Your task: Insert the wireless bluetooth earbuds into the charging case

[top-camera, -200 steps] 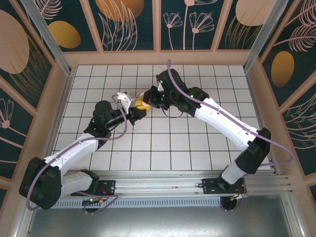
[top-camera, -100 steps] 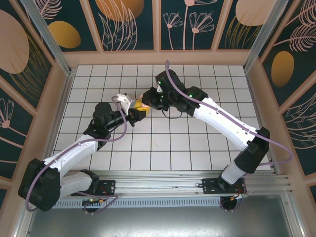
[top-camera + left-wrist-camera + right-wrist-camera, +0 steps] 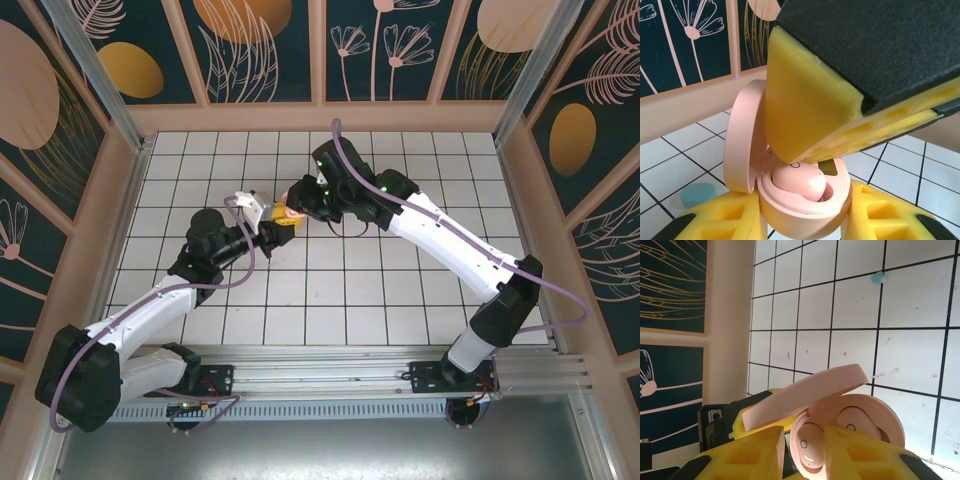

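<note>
Your way down into the charging case (image 3: 802, 222) is barred by the right tool (image 3: 805, 440) just above its mouth, by the raised lid (image 3: 742, 142) on one side, and by the left tool (image 3: 272, 232) flanking its body. Open table (image 3: 910, 360) lies beyond, interrupted by one teal object (image 3: 877, 276).

the table (image 3: 420, 300) is surfaced in white and ruled by dark lines into a grid of squares. it is bounded by a pale wooden rim at the far end and at both sides. a light teal object (image 3: 697, 194) is seen lying on the white surface. a teal object (image 3: 877, 276) is seen at a crossing of grid lines. whether these are one and the same cannot be told.
</note>
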